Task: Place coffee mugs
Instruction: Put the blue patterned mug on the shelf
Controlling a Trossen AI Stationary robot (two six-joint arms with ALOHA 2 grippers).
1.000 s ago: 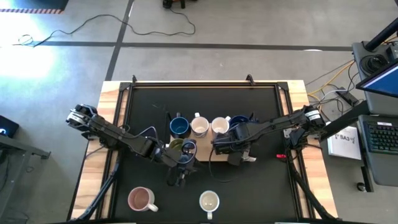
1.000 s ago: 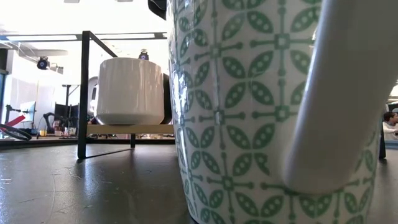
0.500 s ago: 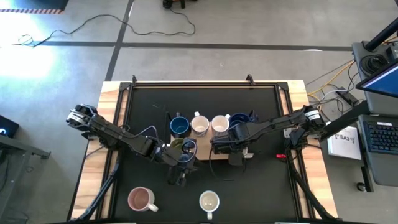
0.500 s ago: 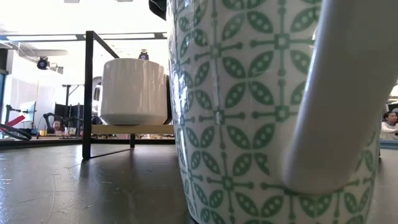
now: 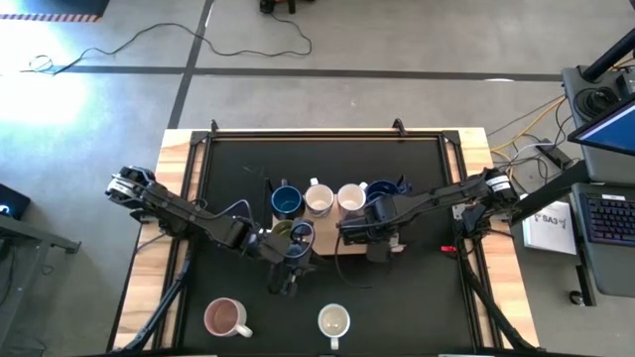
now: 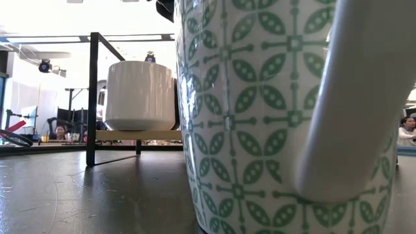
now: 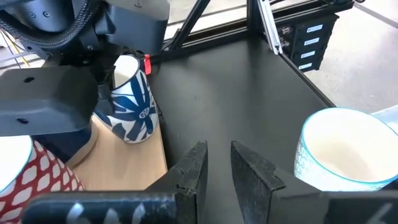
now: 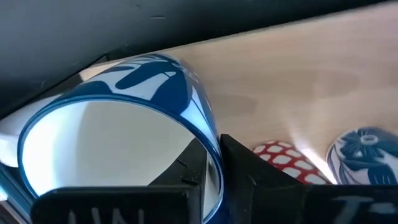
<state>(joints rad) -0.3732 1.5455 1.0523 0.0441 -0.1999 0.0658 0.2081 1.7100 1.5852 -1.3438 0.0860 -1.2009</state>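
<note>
Right tool (image 5: 369, 241) sits at the right end of the light wooden board (image 5: 319, 245) mid-table (image 5: 417, 169), clamped on the rim of a blue-and-white mug (image 8: 118, 134); in the right wrist view one finger is inside the rim and one outside. In that same view a red-and-white patterned mug (image 8: 283, 155) and a blue floral mug (image 8: 367, 146) stand on the board beyond it. Left tool (image 5: 288, 283) is just near of the board's left end, over bare table, fingers (image 7: 189, 171) slightly apart with nothing between them. The left wrist view shows a blue floral mug (image 7: 132, 99) on the board edge. Row along the board's far side, from left: dark blue mug (image 5: 286, 202), white mug (image 5: 318, 201), cream mug (image 5: 350, 199), another blue mug (image 5: 381, 190). Olive green mug (image 5: 282, 231) is beside the left arm. Off the board at the near edge: pink mug (image 5: 224, 318) on the left, green-patterned white mug (image 5: 333, 321) centre, filling the low view (image 6: 260, 110). A plain white mug (image 6: 140, 95) shows on the board behind it.
</note>
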